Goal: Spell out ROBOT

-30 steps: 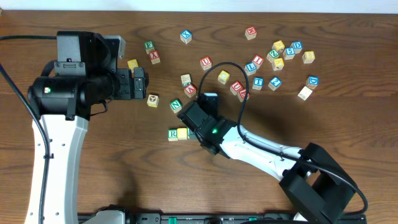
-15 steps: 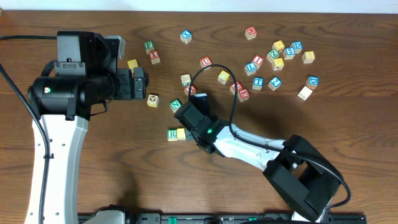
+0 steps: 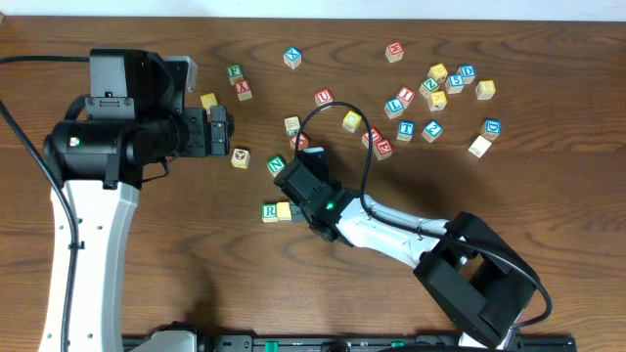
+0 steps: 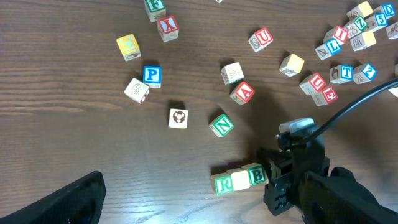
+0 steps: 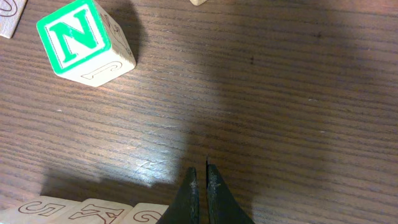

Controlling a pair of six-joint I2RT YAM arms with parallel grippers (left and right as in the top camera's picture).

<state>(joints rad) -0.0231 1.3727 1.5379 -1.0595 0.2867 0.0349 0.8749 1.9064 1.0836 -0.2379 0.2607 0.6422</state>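
A short row of blocks lies at table centre: a green R block (image 3: 271,211) (image 4: 223,183), a pale yellow block (image 3: 286,209) (image 4: 239,179) and a green B block (image 4: 255,175). My right gripper (image 5: 200,173) is shut and empty, low over the wood just at the B end of the row (image 5: 93,211); in the overhead view it is at the row's right end (image 3: 299,200). A green N block (image 3: 277,165) (image 5: 81,40) lies just beyond it. My left gripper (image 3: 219,130) hovers high at the left, open and empty.
Loose letter blocks are scattered over the far half: a red A block (image 4: 243,92), a blue P block (image 4: 151,74), a soccer-ball block (image 3: 241,157), and a cluster at the far right (image 3: 440,88). The right arm's cable (image 3: 342,112) loops over the middle blocks.
The right gripper has shifted slightly left toward the end of the block row during the first half second, then stayed still. The left arm has not moved.
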